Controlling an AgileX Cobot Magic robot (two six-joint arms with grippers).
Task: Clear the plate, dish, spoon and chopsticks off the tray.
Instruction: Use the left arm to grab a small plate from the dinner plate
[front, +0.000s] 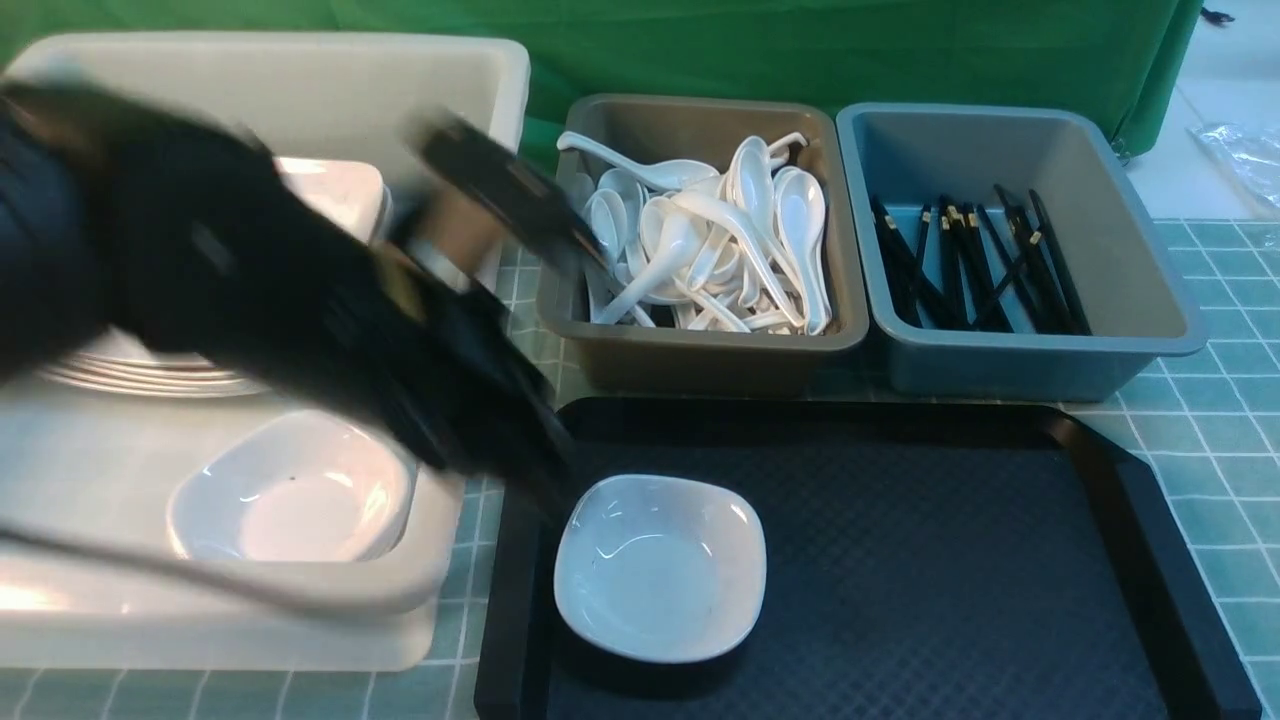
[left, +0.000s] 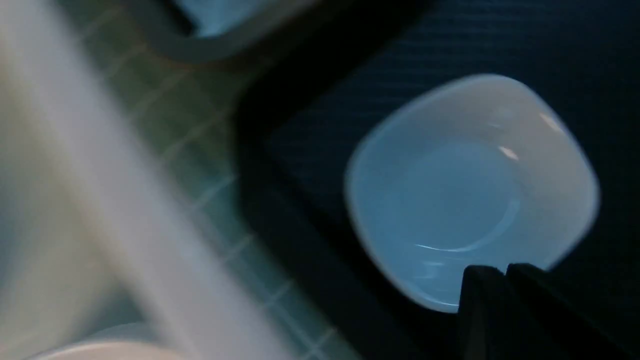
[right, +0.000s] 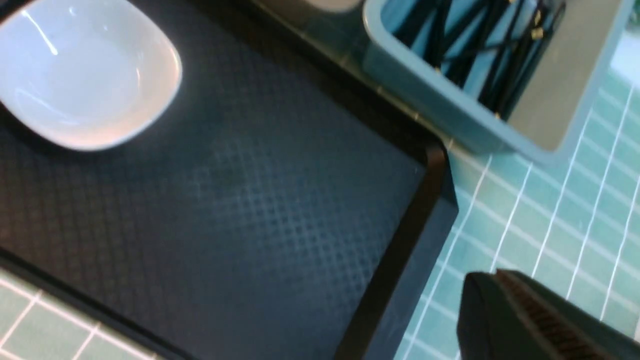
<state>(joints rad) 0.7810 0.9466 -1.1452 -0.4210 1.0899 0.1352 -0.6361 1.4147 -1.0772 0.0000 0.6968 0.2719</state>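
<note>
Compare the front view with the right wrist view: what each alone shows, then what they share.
Front only: the blurred left arm, the spoon bin, the white tub holding stacked plates and a second dish. Right wrist only: the right gripper. Both: the dish on the tray, and the chopstick bin.

Left gripper (front: 545, 480) motion-blurred, outline unclear

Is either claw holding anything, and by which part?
Nothing: left claw and right claw are empty; the dish lies free on the tray.
</note>
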